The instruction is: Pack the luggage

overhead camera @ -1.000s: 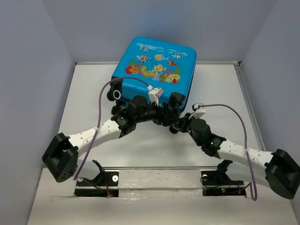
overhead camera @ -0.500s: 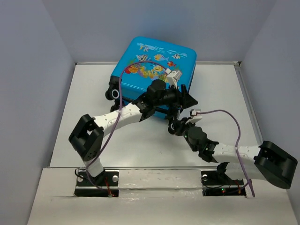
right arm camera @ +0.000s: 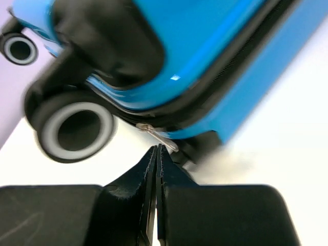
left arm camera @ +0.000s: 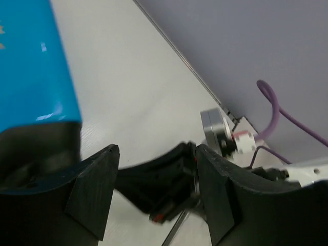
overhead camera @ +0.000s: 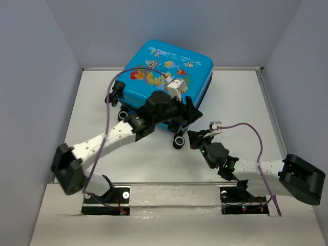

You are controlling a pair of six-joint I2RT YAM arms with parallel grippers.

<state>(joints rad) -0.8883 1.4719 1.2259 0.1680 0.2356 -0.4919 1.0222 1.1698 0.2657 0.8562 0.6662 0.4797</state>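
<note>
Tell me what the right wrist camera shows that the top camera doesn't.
Only the right wrist view shows the small metal zipper pull hanging from the black zipper seam, right at the tips of the shut right gripper; whether it is pinched is unclear. Only the top view shows the fish print and the left gripper at the case's near edge. Both show the blue luggage and a black-and-white wheel.

Left arm (overhead camera: 110, 137) hides near edge of luggage (overhead camera: 199, 77).
</note>
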